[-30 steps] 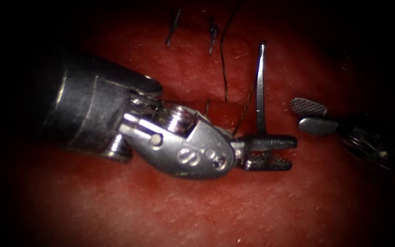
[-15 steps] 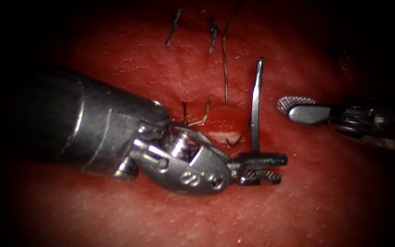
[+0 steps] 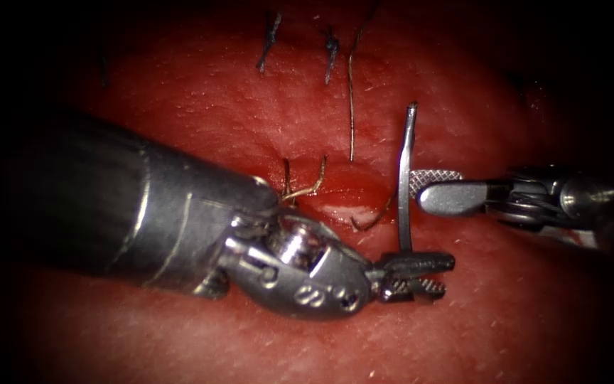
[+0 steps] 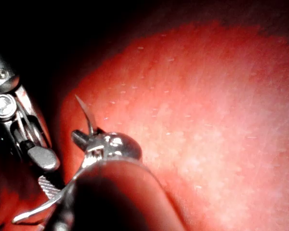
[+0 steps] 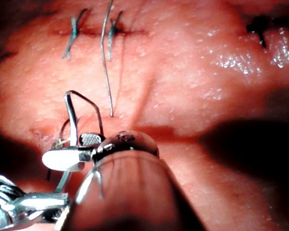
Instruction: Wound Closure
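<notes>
Steel needle held upright by left gripper; right gripper open.

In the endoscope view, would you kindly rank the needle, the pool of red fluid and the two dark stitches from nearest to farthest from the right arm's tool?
1. The needle, upright just left of the right tool, its lower end in the left tool.
2. The red fluid, pooled farther left at the cut.
3. The dark stitches, far up and left.
</notes>
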Robot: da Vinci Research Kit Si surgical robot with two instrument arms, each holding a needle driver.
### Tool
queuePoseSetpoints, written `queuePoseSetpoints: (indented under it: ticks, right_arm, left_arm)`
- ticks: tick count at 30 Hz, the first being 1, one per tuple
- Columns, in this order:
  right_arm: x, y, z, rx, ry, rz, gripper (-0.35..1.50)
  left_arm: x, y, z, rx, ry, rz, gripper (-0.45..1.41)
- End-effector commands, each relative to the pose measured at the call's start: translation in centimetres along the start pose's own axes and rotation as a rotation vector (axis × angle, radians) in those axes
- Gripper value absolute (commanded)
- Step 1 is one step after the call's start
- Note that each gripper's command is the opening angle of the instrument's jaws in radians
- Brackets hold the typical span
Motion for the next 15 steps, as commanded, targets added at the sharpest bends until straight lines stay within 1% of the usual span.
queuePoseSetpoints:
  ticks: [1,9,14,15]
  right_arm:
    - [-0.03,0.05,0.12,-0.008,-0.007,0.001,1.18]
    - [-0.05,0.05,0.15,-0.052,-0.028,0.001,1.16]
    - [-0.05,0.05,0.18,-0.053,-0.025,0.001,1.03]
    - [-0.05,0.06,0.20,-0.054,-0.024,0.001,1.03]
  left_arm:
    - [0.02,-0.04,0.07,0.003,0.002,0.003,-0.35]
    - [0.00,-0.05,0.05,0.006,0.002,0.009,-0.33]
    - [0.00,-0.05,0.08,0.004,0.005,0.015,-0.32]
    - [0.00,-0.05,0.09,0.004,0.006,0.015,-0.32]
